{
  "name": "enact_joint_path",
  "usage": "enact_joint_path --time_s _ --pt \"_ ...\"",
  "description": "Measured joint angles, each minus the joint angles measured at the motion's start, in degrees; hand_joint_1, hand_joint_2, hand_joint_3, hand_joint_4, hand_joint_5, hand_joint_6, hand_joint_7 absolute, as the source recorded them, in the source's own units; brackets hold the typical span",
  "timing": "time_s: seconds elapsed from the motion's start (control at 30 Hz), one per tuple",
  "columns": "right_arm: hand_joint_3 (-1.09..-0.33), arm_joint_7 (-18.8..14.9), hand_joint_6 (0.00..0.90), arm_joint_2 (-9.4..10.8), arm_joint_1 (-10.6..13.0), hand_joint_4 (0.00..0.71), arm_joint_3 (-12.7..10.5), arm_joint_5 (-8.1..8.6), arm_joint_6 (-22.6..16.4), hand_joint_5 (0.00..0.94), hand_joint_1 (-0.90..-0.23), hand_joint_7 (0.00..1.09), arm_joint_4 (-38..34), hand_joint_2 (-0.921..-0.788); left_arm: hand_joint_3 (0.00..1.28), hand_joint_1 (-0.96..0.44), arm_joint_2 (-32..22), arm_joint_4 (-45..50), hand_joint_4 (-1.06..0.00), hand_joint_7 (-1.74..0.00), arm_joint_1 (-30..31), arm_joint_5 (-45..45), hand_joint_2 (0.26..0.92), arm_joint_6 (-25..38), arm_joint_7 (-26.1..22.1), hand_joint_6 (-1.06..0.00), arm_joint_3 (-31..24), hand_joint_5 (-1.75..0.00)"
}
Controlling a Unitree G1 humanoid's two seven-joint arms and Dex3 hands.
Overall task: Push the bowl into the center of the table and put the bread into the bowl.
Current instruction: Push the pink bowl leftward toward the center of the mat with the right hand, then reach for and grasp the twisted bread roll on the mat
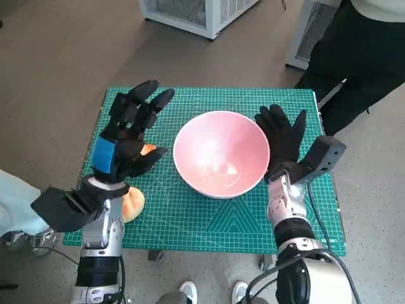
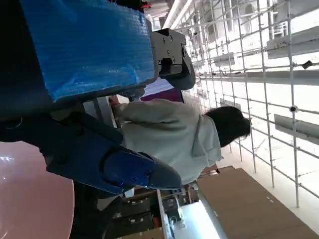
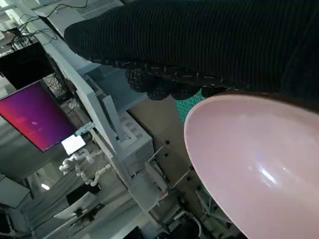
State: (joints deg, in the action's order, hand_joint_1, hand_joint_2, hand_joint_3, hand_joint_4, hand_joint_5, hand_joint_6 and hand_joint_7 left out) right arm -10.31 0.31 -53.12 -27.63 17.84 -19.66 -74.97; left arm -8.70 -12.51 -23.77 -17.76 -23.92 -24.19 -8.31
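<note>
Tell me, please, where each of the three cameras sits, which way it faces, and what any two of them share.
Head view: on the robot's head, looking steeply down at the green mat; both forearms show, the left hand raised over the bread and the right hand beside the pink bowl.
Left wrist view: behind the left hand, looking across the room at a person; its blue-taped back and black fingers show.
Right wrist view: behind the right hand, facing the room; the glove lies along the top.
Shared: all three show the pink bowl.
</note>
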Motion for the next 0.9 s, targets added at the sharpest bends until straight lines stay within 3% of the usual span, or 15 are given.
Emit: enact_joint_path --time_s 0.33,0.43,0.63,0.73,0.9 --pt "-0.879 -0.6 0.239 -3.0 0.0 0.188 0.3 -0.22 -3.7 0.0 -0.661 0.24 1.1 -0.921 0.14 -0.52 0.1 0.0 -0.27 -0.65 0.0 0.1 0.921 -0.1 0.7 -0.11 0.0 -0.3" --pt "-0.876 -0.7 0.241 -3.8 0.0 0.181 1.2 -0.77 -6.7 0.0 -0.661 0.24 2.2 -0.921 0.14 -0.52 0.2 0.0 -0.27 -0.65 0.0 0.1 0.921 -0.1 1.0 -0.11 0.2 -0.3" --pt "-0.855 -1.5 0.249 -5.1 0.1 0.181 4.1 -3.47 -14.3 0.002 -0.689 0.24 5.5 -0.921 0.14 -0.53 0.4 -0.3 -0.28 -0.65 -0.4 0.7 0.921 -0.1 1.4 -0.11 0.8 -0.29" --pt "-0.84 -3.2 0.246 -5.5 0.4 0.188 5.9 -4.85 -18.5 0.005 -0.707 0.24 8.1 -0.921 0.14 -0.53 0.5 -0.7 -0.28 -0.65 -0.9 1.2 0.921 -0.1 1.4 -0.11 1.1 -0.29" --pt "-0.822 -7.6 0.249 -6.2 2.0 0.21 8.3 -5.35 -23.7 0.014 -0.737 0.25 12.8 -0.921 0.14 -0.53 0.5 -1.7 -0.28 -0.66 -2.1 1.3 0.921 -0.1 1.1 -0.11 1.3 -0.28"
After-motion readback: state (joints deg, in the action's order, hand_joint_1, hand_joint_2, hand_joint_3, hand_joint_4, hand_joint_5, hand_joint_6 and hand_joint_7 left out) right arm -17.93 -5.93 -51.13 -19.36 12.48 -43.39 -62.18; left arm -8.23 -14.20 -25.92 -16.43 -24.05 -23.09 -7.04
